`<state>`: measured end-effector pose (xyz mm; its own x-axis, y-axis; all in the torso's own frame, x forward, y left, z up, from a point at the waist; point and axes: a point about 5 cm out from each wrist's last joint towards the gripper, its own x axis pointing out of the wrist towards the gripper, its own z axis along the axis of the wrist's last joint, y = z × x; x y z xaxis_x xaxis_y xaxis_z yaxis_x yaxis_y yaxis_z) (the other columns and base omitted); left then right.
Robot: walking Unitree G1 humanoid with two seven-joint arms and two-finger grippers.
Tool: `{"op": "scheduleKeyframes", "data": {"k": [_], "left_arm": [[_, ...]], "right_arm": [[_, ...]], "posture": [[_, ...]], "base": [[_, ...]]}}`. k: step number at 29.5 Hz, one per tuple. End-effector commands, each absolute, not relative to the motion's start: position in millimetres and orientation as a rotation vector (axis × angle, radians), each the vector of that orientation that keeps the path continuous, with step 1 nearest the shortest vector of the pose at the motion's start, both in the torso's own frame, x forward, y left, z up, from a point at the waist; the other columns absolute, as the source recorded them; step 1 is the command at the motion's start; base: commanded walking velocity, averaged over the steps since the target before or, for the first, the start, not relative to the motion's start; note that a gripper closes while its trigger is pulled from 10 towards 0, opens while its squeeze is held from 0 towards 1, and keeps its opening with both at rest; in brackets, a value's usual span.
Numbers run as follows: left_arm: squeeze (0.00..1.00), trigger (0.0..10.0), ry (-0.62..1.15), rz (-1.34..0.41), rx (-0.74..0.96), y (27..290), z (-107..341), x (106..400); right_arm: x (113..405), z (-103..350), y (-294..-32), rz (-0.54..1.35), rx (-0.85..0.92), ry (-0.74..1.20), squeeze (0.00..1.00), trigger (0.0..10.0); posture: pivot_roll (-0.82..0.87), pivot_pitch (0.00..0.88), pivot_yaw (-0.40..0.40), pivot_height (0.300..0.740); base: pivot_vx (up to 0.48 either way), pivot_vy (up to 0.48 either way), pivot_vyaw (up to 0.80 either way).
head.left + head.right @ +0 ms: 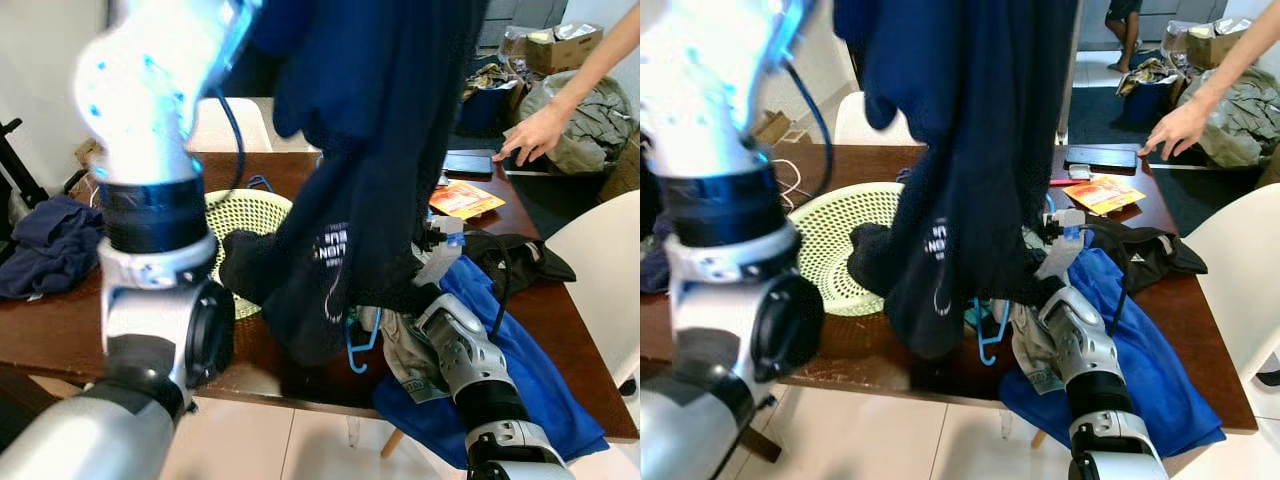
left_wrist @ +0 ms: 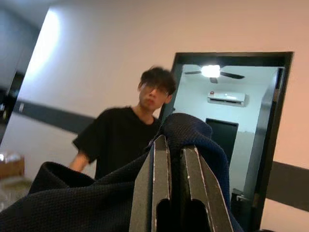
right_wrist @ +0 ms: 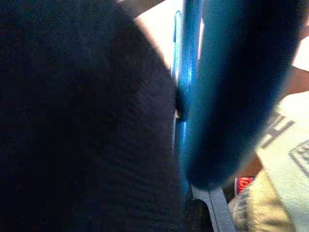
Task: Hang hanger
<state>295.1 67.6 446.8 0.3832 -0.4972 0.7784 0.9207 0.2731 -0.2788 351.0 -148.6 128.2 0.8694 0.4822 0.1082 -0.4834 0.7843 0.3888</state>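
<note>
Holding the dark shirt high with left fingers closed on it, right gripper hidden under cloth beside the blue hanger, grip unclear, hanging not yet done.

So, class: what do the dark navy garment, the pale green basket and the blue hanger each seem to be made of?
Dark navy garment: seemingly a matte knit fabric; the left wrist view shows a fine mesh texture where the left gripper pinches it.
Pale green basket: likely moulded plastic, with a perforated lattice wall.
Blue hanger: probably smooth plastic; thin, glossy hook shape.
</note>
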Motion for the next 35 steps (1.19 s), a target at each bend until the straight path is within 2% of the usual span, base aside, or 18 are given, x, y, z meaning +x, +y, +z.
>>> {"op": "scheduleKeyframes", "data": {"k": [1,3,6,10,12,14,15,17,19,20,22,25,26,27,28,31,32,35], "left_arm": [[0.00,0.0,-0.597,-0.997,-0.844,66,432,304],[0.00,0.0,-0.560,-0.956,-0.865,65,418,312],[0.00,0.0,-0.452,-0.746,-0.893,85,395,331],[0.00,0.0,-0.383,-0.576,-0.881,105,362,330],[0.00,0.0,-0.374,-0.551,-0.878,108,356,329],[0.00,0.0,-0.312,-0.423,-0.891,126,327,330],[0.00,0.0,-0.312,-0.423,-0.891,126,327,330],[0.00,0.0,-0.274,-0.308,-0.799,142,303,328],[0.00,0.0,-0.274,-0.308,-0.799,142,303,328],[0.00,0.0,-0.277,-0.250,-0.709,155,297,327],[0.00,0.0,-0.282,-0.194,-0.632,168,292,326],[0.00,0.0,-0.282,-0.194,-0.632,168,292,326],[0.00,0.0,-0.291,-0.112,-0.498,189,288,326],[0.00,0.0,-0.291,-0.112,-0.498,189,288,326],[0.00,0.0,-0.285,-0.004,-0.386,217,284,324],[0.00,0.0,-0.285,-0.004,-0.386,217,284,324],[0.00,0.0,-0.282,0.069,-0.318,237,283,320],[0.00,0.0,-0.293,0.117,-0.247,250,287,311]], "right_arm": [[352,127,-144,0.529,0.420,0.005,0.00,10.0],[352,127,-144,0.529,0.420,0.005,0.00,10.0],[352,128,-146,0.526,0.422,0.005,0.00,10.0],[352,128,-148,0.526,0.425,0.004,0.00,10.0],[352,129,-148,0.526,0.426,0.004,0.00,10.0],[352,129,-148,0.528,0.425,0.005,0.00,10.0],[352,129,-148,0.528,0.425,0.005,0.00,10.0],[352,130,-148,0.532,0.423,0.006,0.00,10.0],[352,130,-148,0.532,0.423,0.006,0.00,10.0],[353,131,-148,0.533,0.421,0.006,0.00,10.0],[353,131,-149,0.533,0.420,0.006,0.00,10.0],[353,131,-149,0.533,0.420,0.006,0.00,10.0],[353,131,-150,0.531,0.418,0.005,0.00,10.0],[353,131,-150,0.531,0.418,0.005,0.00,10.0],[353,132,-151,0.528,0.416,0.004,0.00,10.0],[353,132,-151,0.528,0.416,0.004,0.00,10.0],[353,132,-152,0.526,0.415,0.004,0.00,10.0],[353,132,-154,0.523,0.415,0.003,0.00,10.0]], "posture": [[0.03,0.000,0.076,0.740],[0.03,0.000,0.074,0.740],[0.03,0.000,0.071,0.740],[0.03,0.000,0.065,0.740],[0.03,0.000,0.065,0.740],[0.03,0.000,0.057,0.740],[0.03,0.000,0.057,0.740],[0.04,0.001,0.054,0.740],[0.04,0.001,0.054,0.740],[0.04,0.004,0.052,0.740],[0.04,0.007,0.052,0.740],[0.04,0.007,0.052,0.740],[0.04,0.009,0.053,0.740],[0.04,0.009,0.053,0.740],[0.04,0.015,0.056,0.740],[0.04,0.015,0.056,0.740],[0.04,0.018,0.056,0.740],[0.04,0.028,0.048,0.740]], "base": [[0.000,0.000,0.00],[0.000,0.000,0.00],[0.000,0.000,0.00],[0.000,0.000,0.00],[0.000,0.000,0.00],[0.000,0.000,0.00],[0.000,0.000,0.00],[0.000,0.000,0.00],[0.000,0.000,0.00],[0.000,0.000,0.00],[0.000,0.000,0.00],[0.000,0.000,0.00],[0.000,0.000,0.00],[0.000,0.000,0.00],[0.000,0.000,0.00],[0.000,0.000,0.00],[0.000,0.000,0.00],[0.000,0.000,0.00]]}}
